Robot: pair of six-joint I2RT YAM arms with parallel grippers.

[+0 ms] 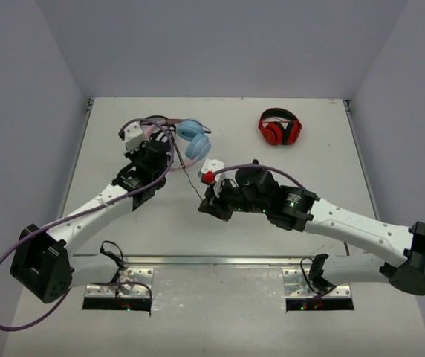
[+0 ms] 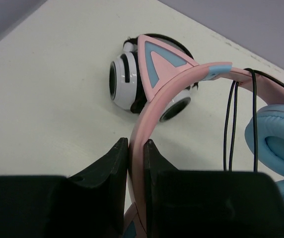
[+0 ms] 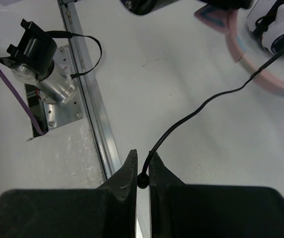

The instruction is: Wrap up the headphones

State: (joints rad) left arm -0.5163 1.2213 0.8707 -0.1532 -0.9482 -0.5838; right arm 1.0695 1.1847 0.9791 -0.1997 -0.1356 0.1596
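The headphones are held up in the air at the back left: a pink headband (image 2: 154,101) with a cat ear, light blue earcups (image 1: 195,138) and a thin black cable (image 1: 187,179). My left gripper (image 2: 137,147) is shut on the pink headband, which runs up between its fingers; it also shows in the top view (image 1: 159,140). My right gripper (image 3: 142,159) is shut on the cable's end (image 3: 196,111) high above the table, in front of the headphones (image 1: 204,207). The cable runs from there back to the headband (image 3: 246,58). Two strands of cable (image 2: 229,124) hang over the headband.
White-and-black headphones (image 2: 127,82) lie just beyond the pink headband. Red-and-black headphones (image 1: 279,128) lie at the back right. A metal rail (image 3: 90,99) and the left arm's base (image 3: 35,49) are at the near edge.
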